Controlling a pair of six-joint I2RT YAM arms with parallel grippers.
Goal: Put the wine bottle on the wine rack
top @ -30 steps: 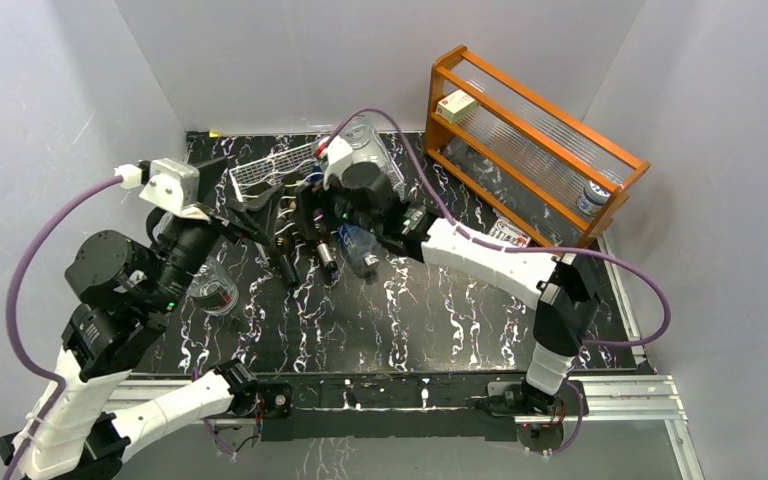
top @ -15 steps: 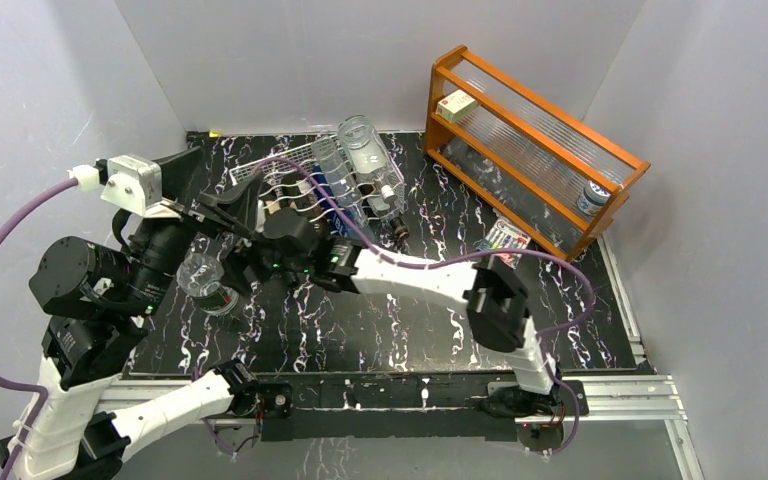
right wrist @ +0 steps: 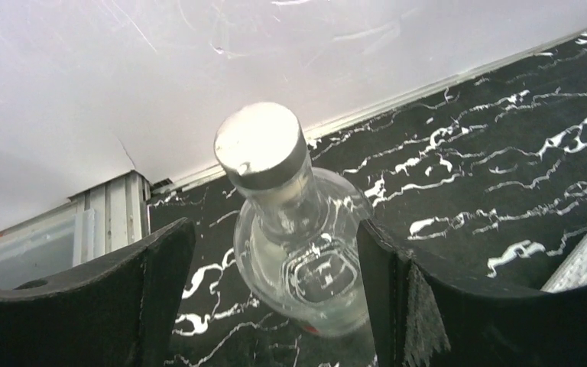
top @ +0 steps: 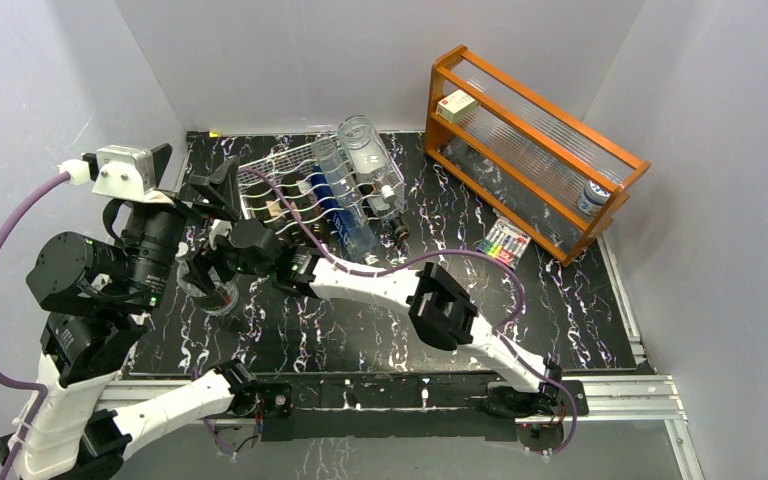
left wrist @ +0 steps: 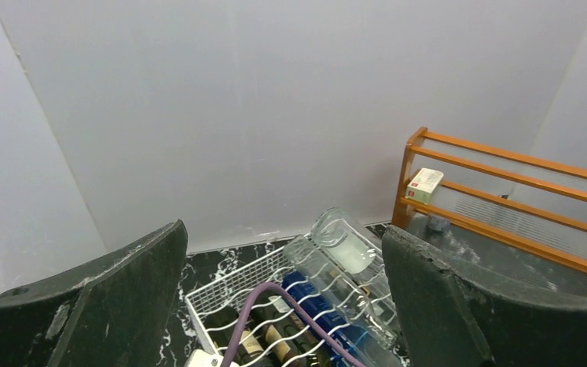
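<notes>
The wine bottle (top: 214, 291) is clear glass with a silver cap and stands upright on the dark marbled table at the left. In the right wrist view the wine bottle (right wrist: 298, 260) sits between the black fingers. My right gripper (top: 210, 272) is stretched far left and stands open around it, with a clear gap on the left side (right wrist: 275, 229). The wine rack (top: 282, 168), of white wire, stands at the back centre and holds several bottles lying down. My left gripper (top: 212, 187) hangs raised and open, empty, facing the wine rack (left wrist: 225, 289), its jaws wide apart (left wrist: 283, 306).
An orange wooden shelf (top: 530, 150) at the back right holds a small box (top: 457, 104) and a can (top: 592, 197). A pack of markers (top: 503, 240) lies in front of it. The right arm's purple cable (top: 290, 190) crosses over the rack.
My right arm swung from the rack leftwards and down to the upright bottle, jaws now either side of it. My left arm lifted and drew back to the left.
</notes>
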